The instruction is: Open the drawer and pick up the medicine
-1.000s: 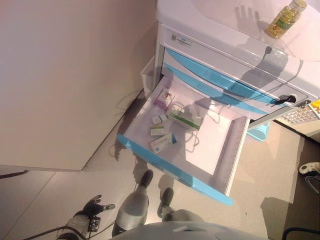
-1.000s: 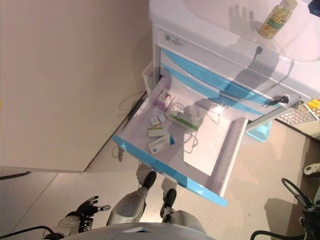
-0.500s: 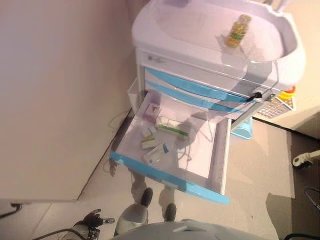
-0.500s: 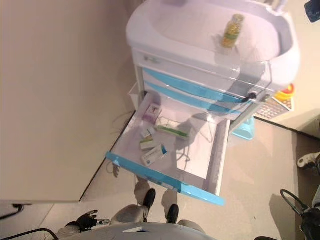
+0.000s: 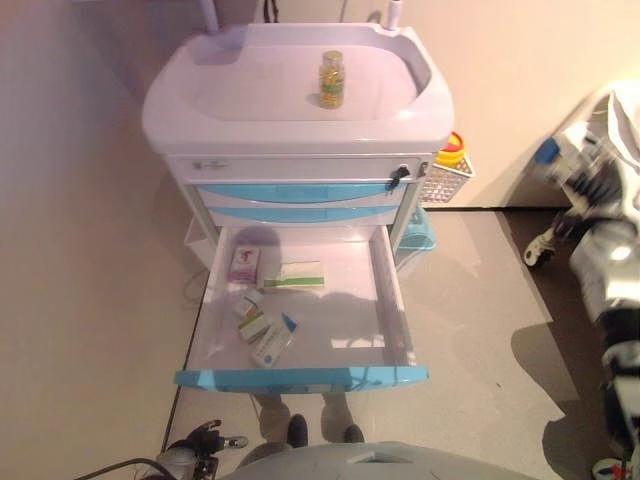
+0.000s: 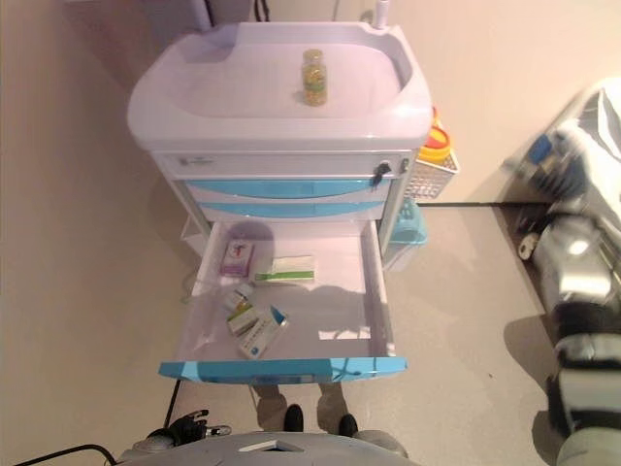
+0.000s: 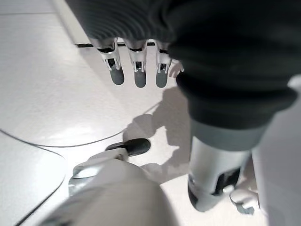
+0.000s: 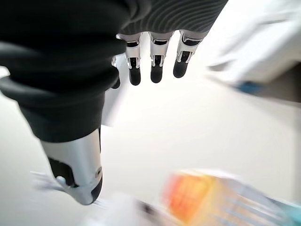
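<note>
Below the cart's (image 5: pixel 300 130) two shut blue-fronted drawers, pulled fully out: bottom drawer (image 5: pixel 300 378), holding the medicine boxes — pink box (image 5: pixel 243 265) at the back left, long green-striped box (image 5: pixel 294 277) beside it, small boxes (image 5: pixel 252 318) and blue-white box (image 5: pixel 273 342) nearer the front. On the cart top, upright yellow pill bottle (image 5: pixel 332 79). Hung off the cart's right side, wire basket (image 5: pixel 442 178). Down by the floor, left hand (image 7: pixel 136 70), fingers straight, empty. Right hand (image 8: pixel 153 56) likewise relaxed, holding nothing.

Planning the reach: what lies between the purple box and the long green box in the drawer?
Bare drawer floor; the purple box and green box sit apart, seen in both eye views.
</note>
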Tool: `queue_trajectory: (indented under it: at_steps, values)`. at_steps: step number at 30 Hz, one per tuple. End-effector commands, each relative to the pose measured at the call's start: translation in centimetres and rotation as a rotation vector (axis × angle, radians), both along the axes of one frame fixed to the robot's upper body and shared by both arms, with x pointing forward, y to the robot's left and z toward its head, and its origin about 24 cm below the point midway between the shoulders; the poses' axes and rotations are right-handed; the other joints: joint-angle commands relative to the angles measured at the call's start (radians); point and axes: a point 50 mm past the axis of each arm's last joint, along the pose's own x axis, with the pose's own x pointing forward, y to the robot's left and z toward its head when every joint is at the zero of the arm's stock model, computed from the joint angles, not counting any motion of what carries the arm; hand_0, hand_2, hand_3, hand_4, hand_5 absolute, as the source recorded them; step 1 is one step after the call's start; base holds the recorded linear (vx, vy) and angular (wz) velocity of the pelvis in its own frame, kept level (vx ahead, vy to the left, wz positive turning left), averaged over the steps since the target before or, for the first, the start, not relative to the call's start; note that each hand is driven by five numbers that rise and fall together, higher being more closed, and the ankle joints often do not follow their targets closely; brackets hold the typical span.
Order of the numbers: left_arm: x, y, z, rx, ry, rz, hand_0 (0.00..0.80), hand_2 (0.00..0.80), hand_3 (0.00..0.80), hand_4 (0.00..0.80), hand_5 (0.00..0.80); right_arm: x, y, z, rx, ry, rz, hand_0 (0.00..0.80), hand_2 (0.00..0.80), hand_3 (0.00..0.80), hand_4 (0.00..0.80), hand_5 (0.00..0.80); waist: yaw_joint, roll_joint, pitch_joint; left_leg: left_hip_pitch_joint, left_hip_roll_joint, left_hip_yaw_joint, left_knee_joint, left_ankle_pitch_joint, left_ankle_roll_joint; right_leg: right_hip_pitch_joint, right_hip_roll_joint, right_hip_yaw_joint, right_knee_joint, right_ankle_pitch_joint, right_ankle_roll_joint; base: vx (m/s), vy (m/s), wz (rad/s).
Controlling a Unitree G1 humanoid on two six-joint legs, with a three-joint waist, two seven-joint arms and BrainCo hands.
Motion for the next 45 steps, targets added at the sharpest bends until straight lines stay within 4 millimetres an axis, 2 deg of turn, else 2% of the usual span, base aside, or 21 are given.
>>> queue_trajectory:
  at_steps: [1, 2, 5, 9, 12, 15, 17, 20, 21, 22, 25, 26, 27, 28, 30, 35, 39, 40, 42, 44, 45]
  values:
    - [0.0, 0.3, -0.1, 0.038, 0.044, -0.056, 0.0, 0.0, 0.0, 0.0, 0.0, 0.1, 2.2, -0.4, -0.013, -0.061, 0.082, 0.0, 0.0, 0.0, 0.0, 0.0, 0.006, -0.031, -0.006, 0.039, -0.042, 0.025, 0.054, -0.175, 0.011, -0.052, -0.061, 0.0, 0.047, 0.032, 0.087, -0.035, 0.013, -0.28]
    - [0.0, 0.0, -0.2, 0.032, 0.038, -0.061, 0.0, 0.0, 0.0, 0.0, 0.0, -1.2, 2.5, -3.6, 0.013, 0.03, 0.082, 0.0, 0.0, 0.0, 0.0, 0.0, -0.005, -0.026, -0.003, 0.039, -0.041, 0.034, 0.056, -0.178, 0.014, -0.056, -0.062, 0.007, 0.051, 0.031, 0.087, -0.02, 0.016, -0.2]
    - [0.1, -0.9, -0.2, 0.012, 0.017, -0.081, 0.0, 0.0, 0.0, 0.0, 0.0, -4.0, 3.5, -9.3, 0.048, 0.219, 0.062, 0.0, 0.0, 0.0, 0.0, 0.0, -0.019, -0.016, 0.005, 0.041, -0.041, 0.048, 0.057, -0.182, 0.019, -0.063, -0.063, 0.016, 0.06, 0.029, 0.089, -0.013, 0.029, -0.18]
    - [0.5, -1.7, -0.2, -0.024, -0.012, -0.134, 0.0, 0.0, 0.0, 0.0, 0.0, -7.7, 4.1, -14.8, 0.12, 0.429, 0.002, 0.0, 0.0, 0.0, 0.0, 0.0, -0.035, -0.003, 0.025, 0.039, -0.041, 0.059, 0.06, -0.184, 0.026, -0.078, -0.065, 0.019, 0.08, 0.025, 0.091, -0.008, 0.029, -0.13]
    - [0.9, -2.2, -0.1, -0.057, -0.037, -0.176, 0.0, 0.0, 0.0, 0.0, 0.0, -10.3, 5.1, -18.0, 0.129, 0.545, -0.026, 0.0, 0.0, 0.0, 0.0, 0.0, -0.039, 0.007, 0.043, 0.028, -0.042, 0.062, 0.067, -0.183, 0.033, -0.093, -0.066, 0.017, 0.098, 0.02, 0.091, -0.015, 0.02, -0.12]
    - [2.0, -2.9, 0.2, -0.079, -0.091, -0.22, 0.0, 0.0, 0.0, 0.0, 0.0, -12.2, 5.7, -19.9, 0.172, 0.619, -0.052, 0.0, 0.0, 0.0, 0.0, 0.0, -0.044, 0.017, 0.072, 0.002, -0.044, 0.066, 0.089, -0.183, 0.04, -0.123, -0.067, 0.014, 0.132, 0.013, 0.089, -0.038, 0.034, -0.1]
    - [3.6, -3.3, 0.7, -0.064, -0.16, -0.264, 0.0, 0.0, 0.0, 0.0, 0.0, -12.5, 6.4, -20.4, 0.123, 0.654, 0.001, 0.0, 0.0, 0.0, 0.0, 0.0, -0.046, 0.025, 0.103, -0.029, -0.046, 0.068, 0.114, -0.182, 0.045, -0.153, -0.066, 0.012, 0.163, 0.005, 0.084, -0.12, 0.065, -0.19]
    - [7.4, -3.7, 2.5, -0.021, -0.298, -0.359, 0.0, 0.0, 0.0, 0.0, 0.0, -11.5, 8.0, -20.2, -0.029, 0.664, 0.148, 0.0, 0.0, 0.0, 0.0, 0.0, -0.047, 0.037, 0.174, -0.091, -0.046, 0.074, 0.151, -0.17, 0.047, -0.21, -0.066, 0.002, 0.217, -0.007, 0.078, -0.173, 0.054, -0.12]
    - [8.1, -3.7, 2.9, -0.014, -0.322, -0.373, 0.0, 0.0, 0.0, 0.0, 0.0, -11.3, 8.2, -20.1, -0.049, 0.659, 0.171, 0.0, 0.0, 0.0, 0.0, 0.0, -0.047, 0.038, 0.188, -0.102, -0.046, 0.075, 0.156, -0.168, 0.047, -0.22, -0.065, 0.001, 0.226, -0.009, 0.077, -0.21, 0.043, -0.2]
    - [10.0, -3.8, 4.1, 0.004, -0.39, -0.413, 0.0, 0.0, 0.0, 0.0, 0.0, -10.7, 8.6, -19.7, -0.11, 0.651, 0.233, 0.0, 0.0, 0.0, 0.0, 0.0, -0.05, 0.041, 0.224, -0.132, -0.046, 0.075, 0.172, -0.16, 0.046, -0.245, -0.06, 0.001, 0.247, -0.014, 0.073, -0.161, 0.026, -0.17]
    - [13.2, -4.0, 6.9, 0.022, -0.513, -0.471, 0.0, 0.0, 0.0, 0.0, 0.0, -9.6, 8.6, -18.8, -0.206, 0.628, 0.301, 0.0, 0.0, 0.0, 0.0, 0.0, -0.051, 0.042, 0.279, -0.195, -0.043, 0.071, 0.206, -0.144, 0.043, -0.3, -0.051, -0.002, 0.289, -0.021, 0.063, -0.115, 0.009, -0.03]
    - [13.5, -4.0, 7.2, 0.028, -0.528, -0.478, 0.0, 0.0, 0.0, 0.0, 0.0, -9.5, 8.6, -18.7, -0.214, 0.628, 0.307, 0.0, 0.0, 0.0, 0.0, 0.0, -0.051, 0.041, 0.284, -0.203, -0.043, 0.071, 0.21, -0.143, 0.043, -0.309, -0.05, -0.003, 0.294, -0.022, 0.062, -0.105, -0.01, 0.1]
    - [14.9, -3.6, 8.7, 0.056, -0.582, -0.502, 0.0, 0.0, 0.0, 0.0, 0.0, -9.3, 8.4, -18.4, -0.232, 0.613, 0.316, 0.0, 0.0, 0.0, 0.0, 0.0, -0.052, 0.041, 0.304, -0.229, -0.043, 0.071, 0.228, -0.139, 0.041, -0.332, -0.047, -0.006, 0.308, -0.023, 0.057, -0.052, -0.011, 0.07]
    - [15.3, -3.4, 9.2, 0.071, -0.602, -0.515, 0.0, 0.0, 0.0, 0.0, 0.0, -9.2, 8.3, -18.3, -0.238, 0.611, 0.318, 0.0, 0.0, 0.0, 0.0, 0.0, -0.051, 0.041, 0.308, -0.239, -0.043, 0.071, 0.236, -0.139, 0.04, -0.34, -0.046, -0.007, 0.314, -0.024, 0.055, -0.054, -0.015, 0.04]
    - [17.2, -2.9, 11.7, 0.124, -0.688, -0.54, 0.0, 0.0, 0.0, 0.0, 0.0, -8.9, 8.0, -17.9, -0.252, 0.597, 0.32, 0.0, 0.0, 0.0, 0.0, 0.0, -0.051, 0.039, 0.328, -0.271, -0.045, 0.07, 0.267, -0.14, 0.038, -0.364, -0.043, -0.01, 0.329, -0.025, 0.048, -0.008, -0.01, 0.02]
    - [21.4, -0.8, 18.5, 0.235, -0.856, -0.55, 0.0, 0.0, 0.0, 0.0, 0.0, -9.0, 7.3, -17.4, -0.257, 0.576, 0.305, 0.0, 0.0, 0.0, 0.0, 0.0, -0.058, 0.032, 0.353, -0.333, -0.049, 0.072, 0.355, -0.162, 0.034, -0.404, -0.048, -0.011, 0.354, -0.025, 0.035, 0.02, -0.023, 0.05]
    - [24.2, 1.8, 23.9, 0.375, -0.937, -0.524, 0.0, 0.0, 0.0, 0.0, 0.0, -9.1, 7.4, -17.3, -0.268, 0.563, 0.31, 0.0, 0.0, 0.0, 0.0, 0.0, -0.084, 0.022, 0.37, -0.394, -0.044, 0.088, 0.449, -0.19, 0.033, -0.453, -0.053, -0.004, 0.396, -0.029, 0.024, 0.026, -0.022, 0.04]
    - [24.5, 2.0, 24.4, 0.385, -0.942, -0.513, 0.0, 0.0, 0.0, 0.0, 0.0, -9.1, 7.4, -17.2, -0.269, 0.562, 0.312, 0.0, 0.0, 0.0, 0.0, 0.0, -0.088, 0.021, 0.374, -0.401, -0.043, 0.091, 0.466, -0.198, 0.034, -0.46, -0.052, -0.001, 0.406, -0.033, 0.022, 0.035, 0.004, 0.0]
    - [25.9, 3.8, 27.2, 0.408, -0.978, -0.42, 0.0, 0.0, 0.0, 0.0, 0.0, -9.0, 7.6, -17.1, -0.282, 0.558, 0.322, 0.0, 0.0, 0.0, 0.0, 0.0, -0.11, 0.014, 0.377, -0.43, -0.037, 0.104, 0.509, -0.214, 0.036, -0.492, -0.046, 0.014, 0.431, -0.035, 0.018, 0.061, 0.027, -0.02]
    - [26.5, 5.2, 28.6, 0.49, -1.0, -0.377, 0.0, 0.0, 0.0, 0.0, 0.0, -9.0, 7.7, -17.1, -0.287, 0.561, 0.328, 0.0, 0.0, 0.0, 0.0, 0.0, -0.123, 0.008, 0.376, -0.443, -0.035, 0.108, 0.532, -0.224, 0.038, -0.509, -0.041, 0.027, 0.446, -0.037, 0.017, 0.069, 0.038, -0.07]
    - [27.1, 6.5, 30.4, 0.525, -1.023, -0.291, 0.0, 0.0, 0.0, 0.0, 0.0, -9.0, 7.7, -17.0, -0.299, 0.56, 0.339, 0.0, 0.0, 0.0, 0.0, 0.0, -0.14, 0.003, 0.377, -0.458, -0.033, 0.116, 0.551, -0.231, 0.04, -0.528, -0.032, 0.039, 0.457, -0.037, 0.014, 0.062, 0.051, -0.14]
